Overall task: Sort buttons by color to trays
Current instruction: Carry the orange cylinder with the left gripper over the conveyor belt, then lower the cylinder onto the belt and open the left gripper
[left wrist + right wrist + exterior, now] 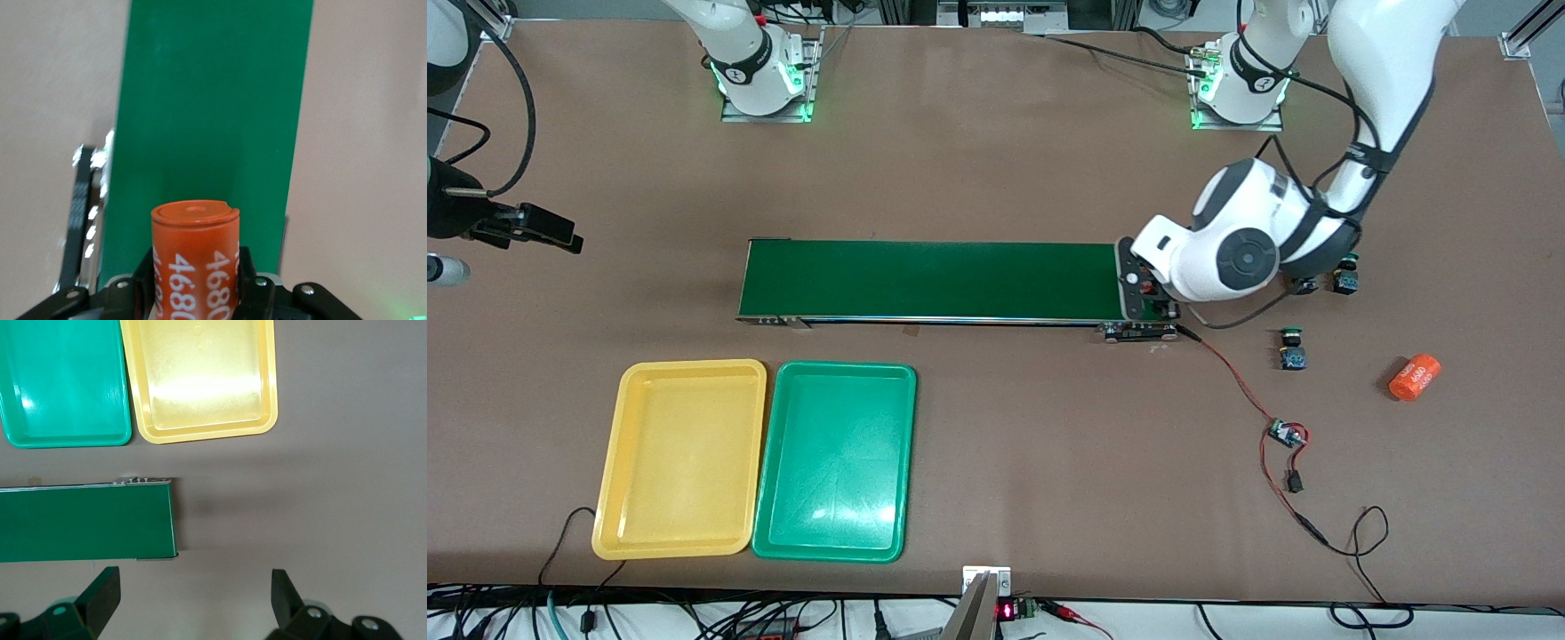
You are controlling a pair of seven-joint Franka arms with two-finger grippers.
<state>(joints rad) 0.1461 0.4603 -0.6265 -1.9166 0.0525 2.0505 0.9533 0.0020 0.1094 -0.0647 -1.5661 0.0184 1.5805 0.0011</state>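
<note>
A: We saw a brown bench (978,160) with a dark green belt (929,280) lying along its middle.

B: And the trays? We found the yellow tray (680,458) and the green tray (836,462) side by side, touching, near the bench's front edge toward the right arm's end.

A: Yes. The left gripper (195,293) hung over the belt's end at the left arm's side, clamped on an orange cylinder (195,260) with white print, held upright.

B: We spotted a second cylinder (1415,377) lying on the bench near the left arm's end.

A: The buttons we could see sat there too: one green-capped button (1292,348) apart from the belt's end, two more buttons (1345,276) half hidden by the left arm.

B: The right gripper (193,600) waited, fingers wide apart, empty, over bare bench off the belt's other end.
</note>
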